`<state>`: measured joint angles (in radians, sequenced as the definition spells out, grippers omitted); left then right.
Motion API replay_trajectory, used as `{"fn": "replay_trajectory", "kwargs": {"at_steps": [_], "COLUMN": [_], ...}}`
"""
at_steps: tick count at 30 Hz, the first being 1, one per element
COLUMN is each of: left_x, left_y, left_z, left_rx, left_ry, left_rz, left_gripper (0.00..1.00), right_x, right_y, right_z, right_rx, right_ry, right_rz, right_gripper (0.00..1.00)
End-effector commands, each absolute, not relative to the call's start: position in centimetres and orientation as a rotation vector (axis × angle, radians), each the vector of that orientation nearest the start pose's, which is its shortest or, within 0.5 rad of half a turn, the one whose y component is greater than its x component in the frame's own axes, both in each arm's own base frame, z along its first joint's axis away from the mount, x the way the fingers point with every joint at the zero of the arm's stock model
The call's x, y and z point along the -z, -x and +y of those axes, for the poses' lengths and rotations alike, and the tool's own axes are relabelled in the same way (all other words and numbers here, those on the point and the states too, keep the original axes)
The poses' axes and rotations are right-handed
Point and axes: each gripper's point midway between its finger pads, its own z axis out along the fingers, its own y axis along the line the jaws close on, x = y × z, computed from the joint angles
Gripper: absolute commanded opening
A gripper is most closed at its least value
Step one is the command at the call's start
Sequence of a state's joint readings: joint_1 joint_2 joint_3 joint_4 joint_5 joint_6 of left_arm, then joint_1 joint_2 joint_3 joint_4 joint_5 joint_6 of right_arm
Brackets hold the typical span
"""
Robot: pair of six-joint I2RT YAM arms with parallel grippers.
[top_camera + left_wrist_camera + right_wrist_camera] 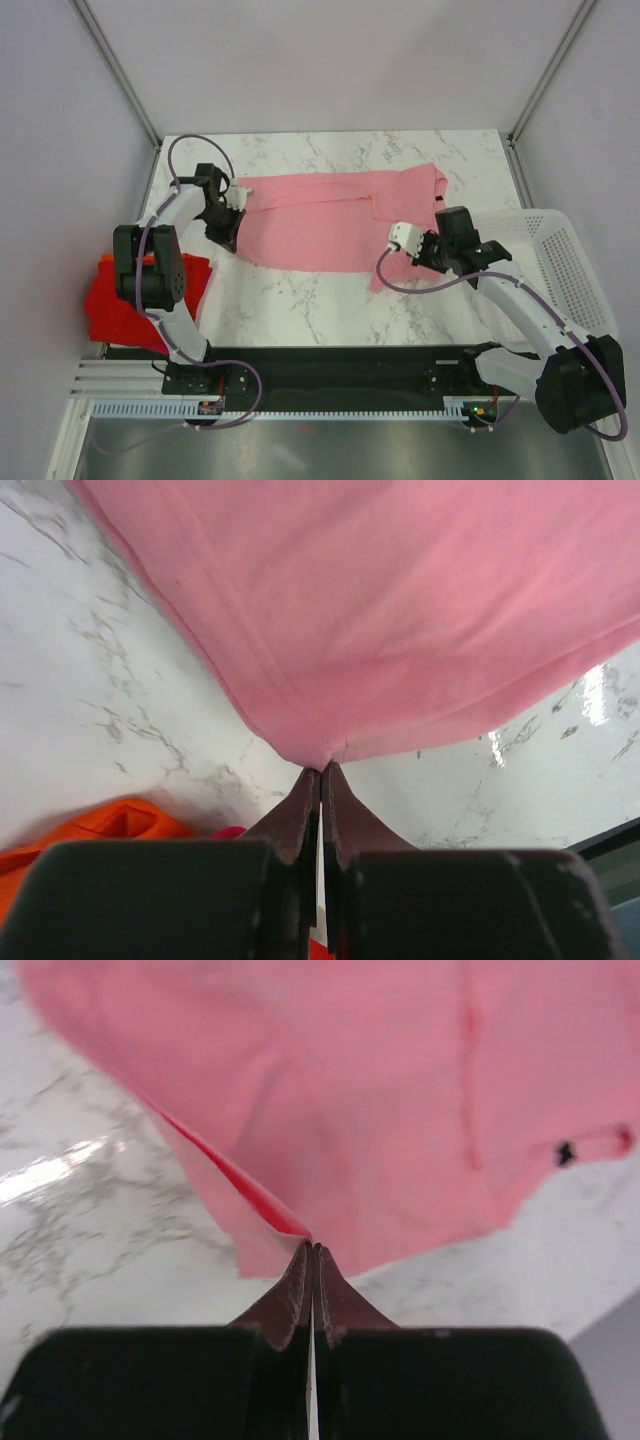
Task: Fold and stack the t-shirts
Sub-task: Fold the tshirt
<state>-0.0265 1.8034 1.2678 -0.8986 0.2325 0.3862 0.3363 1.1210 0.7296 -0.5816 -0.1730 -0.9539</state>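
A light pink t-shirt lies spread across the middle of the marble table. My left gripper is shut on its near left corner; in the left wrist view the closed gripper pinches the cloth, which rises away from it. My right gripper is shut on the shirt's near right edge; in the right wrist view the closed gripper pinches a folded-over hem of the shirt. A bright red folded shirt lies at the table's left edge, with an orange one showing by it.
A white perforated basket stands at the right edge, beside my right arm. Bare marble lies between the pink shirt and the black base rail. Lilac walls close in the back and sides.
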Motion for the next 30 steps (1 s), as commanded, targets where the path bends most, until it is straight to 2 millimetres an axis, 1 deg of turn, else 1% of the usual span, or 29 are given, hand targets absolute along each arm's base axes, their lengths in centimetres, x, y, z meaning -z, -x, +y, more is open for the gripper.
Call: {"fn": "replay_trajectory", "kwargs": {"at_steps": [1, 2, 3, 4, 5, 6, 7, 8, 9, 10, 11, 12, 13, 14, 15, 16, 17, 18, 19, 21, 22, 23, 24, 25, 26, 27, 28, 29, 30], "left_x": [-8.8, -8.8, -9.0, -9.8, -9.9, -9.8, -10.4, -10.6, -10.5, -11.0, -11.1, -10.9, -11.3, -11.3, -11.3, -11.3, -11.3, -11.3, -11.1, -10.8, -11.2, -10.6, -10.9, -10.3, -10.3, -10.5, -10.4, -10.1, -10.1], "left_y": [-34.5, -34.7, -35.0, -35.9, -36.1, -36.4, -37.1, -37.5, -37.7, -38.4, -38.7, -39.0, -39.6, -39.8, -40.1, -40.7, -41.3, -41.4, -41.9, -42.6, -43.2, -43.5, -44.1, -44.4, -44.7, -45.2, -45.3, -45.5, -45.7], "left_z": [-4.6, -4.7, -4.8, -4.8, -4.8, -4.8, -4.9, -4.9, -4.9, -4.9, -5.0, -4.8, -4.8, -4.8, -4.7, -4.6, -4.5, -4.4, -4.4, -4.3, -4.3, -4.2, -4.2, -4.2, -4.1, -4.0, -3.9, -3.7, -3.6], "left_rx": [0.351, 0.359, 0.365, 0.358, 0.360, 0.362, 0.357, 0.353, 0.357, 0.351, 0.350, 0.347, 0.340, 0.336, 0.325, 0.319, 0.310, 0.305, 0.303, 0.297, 0.292, 0.291, 0.283, 0.288, 0.273, 0.265, 0.257, 0.244, 0.241], "left_ry": [-0.632, -0.629, -0.629, -0.629, -0.627, -0.627, -0.626, -0.623, -0.619, -0.615, -0.615, -0.613, -0.611, -0.612, -0.609, -0.605, -0.593, -0.591, -0.580, -0.571, -0.565, -0.562, -0.557, -0.555, -0.551, -0.544, -0.541, -0.539, -0.533], "left_rz": [2.751, 2.760, 2.755, 2.731, 2.734, 2.737, 2.718, 2.715, 2.718, 2.702, 2.699, 2.705, 2.691, 2.692, 2.692, 2.688, 2.687, 2.689, 2.691, 2.693, 2.678, 2.692, 2.681, 2.690, 2.691, 2.682, 2.686, 2.692, 2.692], "left_gripper": [0.02, 0.02, 0.02, 0.02, 0.02, 0.02, 0.02, 0.02, 0.02, 0.02, 0.02, 0.02, 0.02, 0.02, 0.02, 0.02, 0.02, 0.02, 0.02, 0.02, 0.02, 0.02, 0.02, 0.02, 0.02, 0.02, 0.02, 0.02, 0.02], "right_x": [-14.9, -15.3, -16.4, -17.1, -17.5, -18.4, -19.3, -19.5, -20.5, -21.0, -21.1, -21.9, -22.4, -22.2, -23.0, -22.5, -23.5, -23.4, -22.8, -23.2, -23.2, -22.2, -22.5, -21.5, -21.9, -21.7, -20.7, -21.1, -21.1], "right_y": [-31.4, -32.1, -32.9, -33.6, -34.2, -35.0, -35.7, -36.2, -36.9, -37.5, -38.0, -38.7, -39.3, -39.9, -40.6, -41.3, -42.1, -42.6, -43.4, -44.5, -45.0, -45.6, -46.2, -46.9, -47.5, -48.0, -48.6, -49.2, -49.7], "right_z": [7.6, 7.1, 6.9, 6.5, 6.2, 5.7, 5.6, 5.4, 5.2, 5.0, 4.9, 4.6, 4.6, 4.4, 4.3, 4.4, 4.3, 4.2, 3.9, 4.0, 4.0, 4.1, 4.2, 4.2, 4.3, 4.3, 4.4, 4.4, 4.4], "right_rx": [0.153, 0.185, 0.203, 0.228, 0.248, 0.285, 0.304, 0.315, 0.333, 0.346, 0.346, 0.357, 0.364, 0.367, 0.371, 0.367, 0.371, 0.369, 0.386, 0.387, 0.389, 0.387, 0.389, 0.386, 0.394, 0.395, 0.391, 0.401, 0.405], "right_ry": [1.262, 1.235, 1.208, 1.182, 1.166, 1.139, 1.114, 1.101, 1.076, 1.053, 1.038, 1.011, 0.996, 0.990, 0.968, 0.966, 0.939, 0.933, 0.922, 0.906, 0.902, 0.912, 0.911, 0.920, 0.915, 0.916, 0.927, 0.921, 0.919], "right_rz": [1.941, 1.949, 1.934, 1.921, 1.920, 1.909, 1.885, 1.885, 1.868, 1.857, 1.862, 1.854, 1.841, 1.851, 1.840, 1.853, 1.838, 1.844, 1.869, 1.860, 1.853, 1.874, 1.867, 1.886, 1.879, 1.882, 1.900, 1.893, 1.896], "right_gripper": [0.00, 0.00, 0.00, 0.00, 0.00, 0.00, 0.00, 0.00, 0.00, 0.00, 0.00, 0.00, 0.00, 0.00, 0.00, 0.00, 0.00, 0.00, 0.00, 0.00, 0.00, 0.00, 0.00, 0.00, 0.00, 0.00, 0.00, 0.00, 0.00]}}
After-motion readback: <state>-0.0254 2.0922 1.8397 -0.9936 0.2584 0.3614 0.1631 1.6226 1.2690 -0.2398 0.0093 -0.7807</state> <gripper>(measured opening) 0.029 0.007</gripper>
